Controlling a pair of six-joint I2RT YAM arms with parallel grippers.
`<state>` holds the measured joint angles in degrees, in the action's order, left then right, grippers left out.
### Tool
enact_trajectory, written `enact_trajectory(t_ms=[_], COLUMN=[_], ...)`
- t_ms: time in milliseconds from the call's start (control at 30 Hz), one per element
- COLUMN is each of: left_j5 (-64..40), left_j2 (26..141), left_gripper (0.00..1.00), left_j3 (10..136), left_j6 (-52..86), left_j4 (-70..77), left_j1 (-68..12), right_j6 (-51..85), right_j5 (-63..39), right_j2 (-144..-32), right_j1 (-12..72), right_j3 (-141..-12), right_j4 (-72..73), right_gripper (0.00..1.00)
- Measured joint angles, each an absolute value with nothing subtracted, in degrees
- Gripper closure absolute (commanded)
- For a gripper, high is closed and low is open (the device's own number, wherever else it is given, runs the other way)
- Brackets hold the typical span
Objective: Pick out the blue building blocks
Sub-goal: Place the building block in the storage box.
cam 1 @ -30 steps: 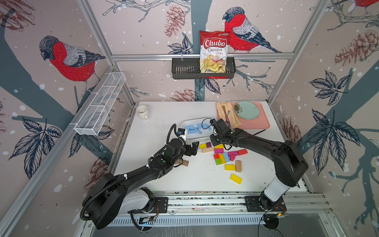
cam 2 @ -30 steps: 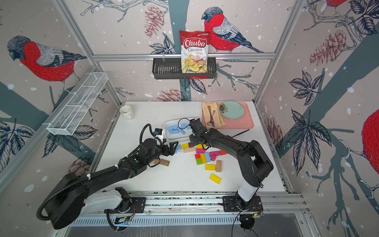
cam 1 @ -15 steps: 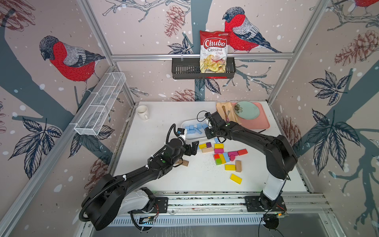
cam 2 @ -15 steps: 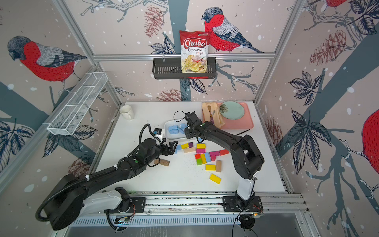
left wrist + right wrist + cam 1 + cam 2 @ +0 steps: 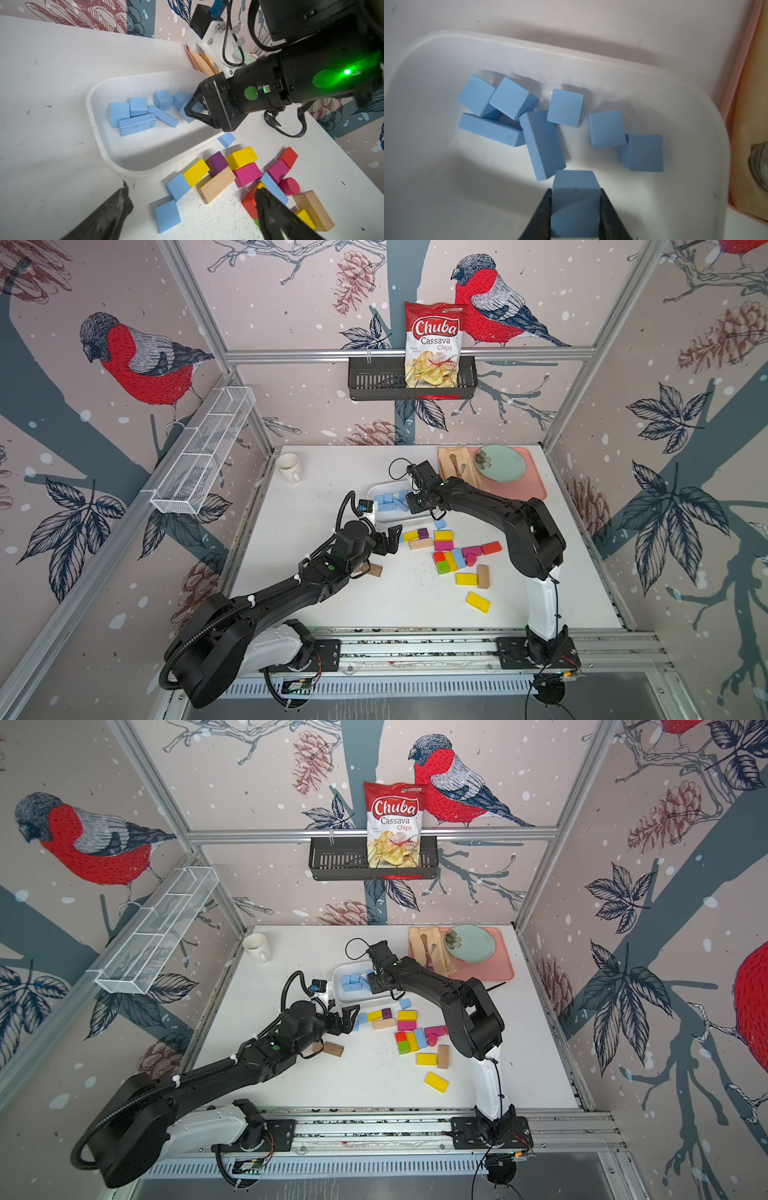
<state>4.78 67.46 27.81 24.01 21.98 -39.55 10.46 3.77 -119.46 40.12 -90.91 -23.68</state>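
Right gripper (image 5: 575,193) narrow, pinched on a blue cube (image 5: 574,180) over the near end of the white tray (image 5: 571,48); whether the cube touches the floor, cannot tell. Seven more blue blocks (image 5: 564,107) loose inside the tray: five cubes and two bars, several leaning on one another.

Left gripper (image 5: 392,540) spread wide and empty, well above the table (image 5: 324,489), just beside the tray's corner and the coloured pile (image 5: 442,545).

Out on the table, four blue pieces:
- two flat blue squares (image 5: 178,187), just beside each other, next to a yellow block (image 5: 196,172)
- small blue cube (image 5: 226,139), just outside the tray's rim
- blue bar (image 5: 272,188), wedged in the pile between pink and red pieces

Plain wooden block (image 5: 374,569) apart from the pile, beside the left arm.
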Motion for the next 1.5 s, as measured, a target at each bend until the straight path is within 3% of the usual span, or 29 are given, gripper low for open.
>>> enact_trajectory(t_ms=[533, 933, 1500], left_j5=[6.04, 6.09, 6.26], left_j2=[67.24, 67.00, 66.32], left_gripper=[0.03, 0.04, 0.04], left_j3=[27.33, 26.65, 26.39], left_j6=[23.99, 23.99, 24.01], left_j4=[21.96, 21.96, 21.98], left_j1=[-39.55, -39.55, -39.55], right_j6=[10.50, 10.94, 12.40], right_j5=[2.37, 0.84, 0.62], right_j2=[-127.07, -128.40, -110.39], right_j1=[39.75, 39.75, 39.68], right_j3=[-99.31, -101.56, -89.65], right_j4=[-25.69, -26.17, -23.46], right_gripper=[0.62, 0.46, 0.14])
